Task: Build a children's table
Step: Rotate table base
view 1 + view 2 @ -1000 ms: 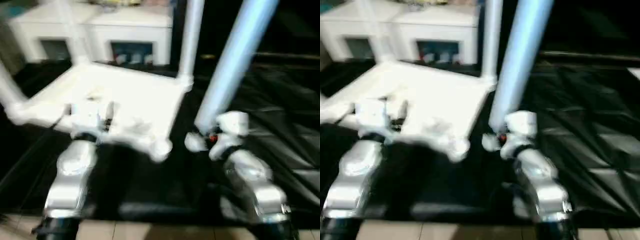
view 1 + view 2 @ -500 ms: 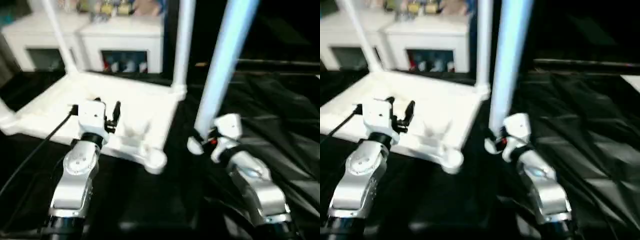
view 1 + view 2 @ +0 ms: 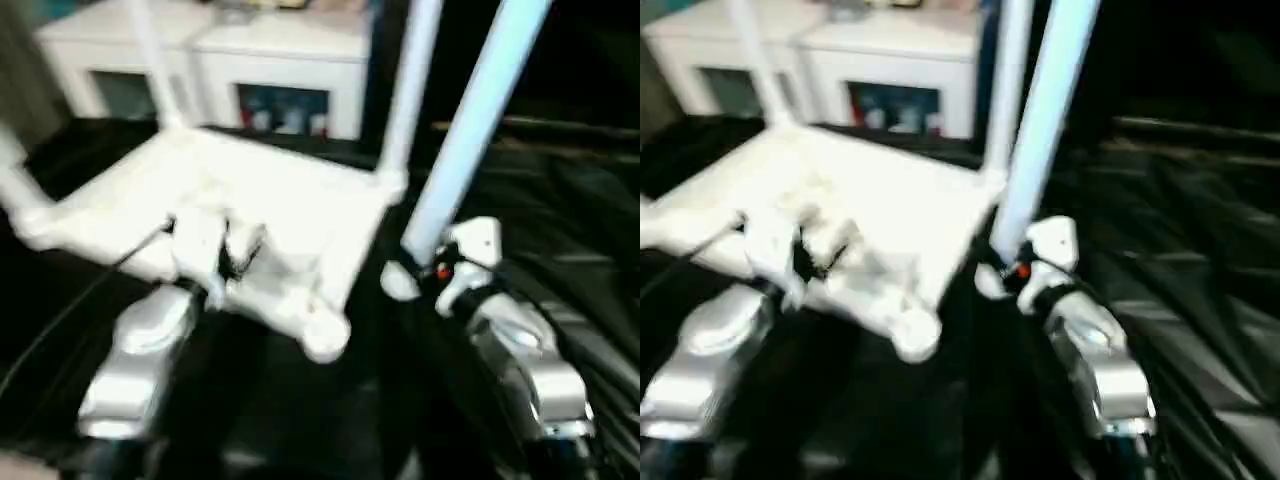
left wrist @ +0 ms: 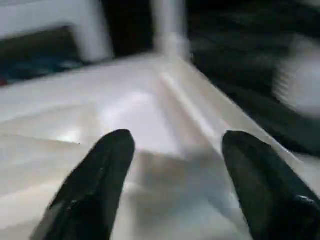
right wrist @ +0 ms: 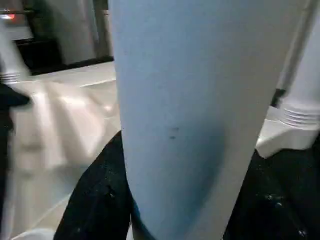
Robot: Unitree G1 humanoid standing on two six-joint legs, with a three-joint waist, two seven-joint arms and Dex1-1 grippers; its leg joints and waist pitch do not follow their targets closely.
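The white plastic rectangular tabletop (image 3: 250, 215) with rounded lobed corners lay upside down on the black-draped work table (image 3: 580, 230), and three long white tapered tube legs already stood in its left (image 3: 15, 175), far-left (image 3: 150, 60) and far-right (image 3: 405, 90) corners. The near-right corner socket (image 3: 322, 338) was bare, so one leg appeared left to fit. The right gripper (image 5: 125, 200) clasped that fourth leg (image 3: 470, 130) upright just right of the tabletop, while the left gripper (image 4: 172, 165) hovered over the ribbed underside, fingers (image 4: 100, 175) spread and empty.
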